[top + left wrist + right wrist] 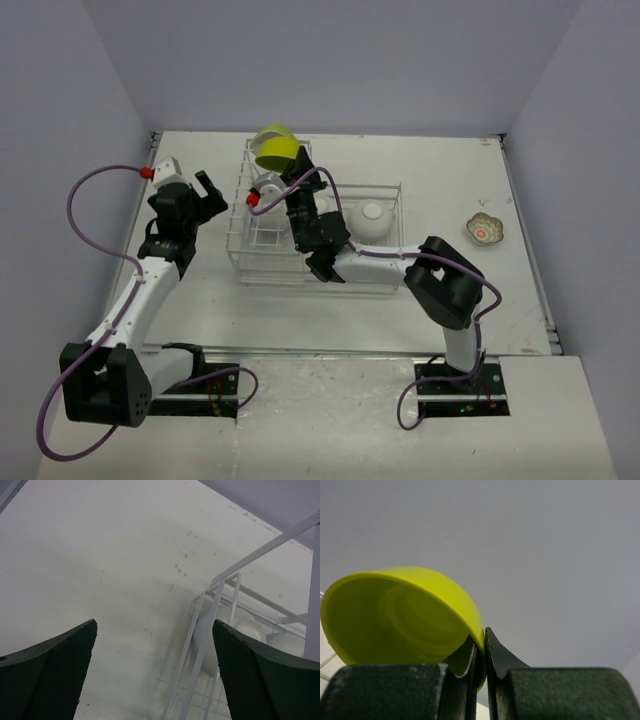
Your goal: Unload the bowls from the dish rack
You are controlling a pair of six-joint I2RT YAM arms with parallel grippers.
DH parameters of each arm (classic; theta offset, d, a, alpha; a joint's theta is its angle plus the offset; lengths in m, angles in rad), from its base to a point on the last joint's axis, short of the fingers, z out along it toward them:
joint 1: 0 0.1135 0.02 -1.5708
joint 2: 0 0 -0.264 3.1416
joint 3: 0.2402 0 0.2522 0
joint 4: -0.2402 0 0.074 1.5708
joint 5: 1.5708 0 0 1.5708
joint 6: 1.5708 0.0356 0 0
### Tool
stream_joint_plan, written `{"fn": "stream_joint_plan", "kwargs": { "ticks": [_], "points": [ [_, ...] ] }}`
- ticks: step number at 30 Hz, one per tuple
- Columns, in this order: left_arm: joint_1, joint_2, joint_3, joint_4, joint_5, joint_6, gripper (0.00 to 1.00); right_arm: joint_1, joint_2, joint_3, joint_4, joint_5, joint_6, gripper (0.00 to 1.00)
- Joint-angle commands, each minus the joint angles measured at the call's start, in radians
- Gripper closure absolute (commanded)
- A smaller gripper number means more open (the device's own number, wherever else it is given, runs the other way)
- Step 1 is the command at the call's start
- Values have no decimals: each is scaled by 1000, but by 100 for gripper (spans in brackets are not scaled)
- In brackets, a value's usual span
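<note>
my right gripper (481, 647) is pinched nearly shut on the rim of the yellow bowl (400, 615), holding it tilted above the far left end of the rack (265, 265). i should keep the pinch firm and carry it clear of the wires before lowering to the table (200, 300). my left gripper (200, 195) gapes wide and empty just left of the rack. white bowls (370, 218) sit in the rack; 1 patterned bowl (485, 229) lies well right.
</note>
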Motion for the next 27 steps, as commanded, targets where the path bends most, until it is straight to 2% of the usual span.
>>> {"fn": "stream_joint_plan", "kwargs": {
  "ticks": [1,9,19,27],
  "points": [
    [5,5,13,21,-1,6,4,24,-25,-41,-21,45,-7,100],
    [5,27,38,-1,2,-4,4,24,-112,-55,-104,31,35,100],
    [5,30,53,-27,2,-5,4,22,-126,21,-174,11,19,100],
    [5,34,117,-105,-84,-4,2,22,-158,84,-256,-4,33,100]
  ]
}}
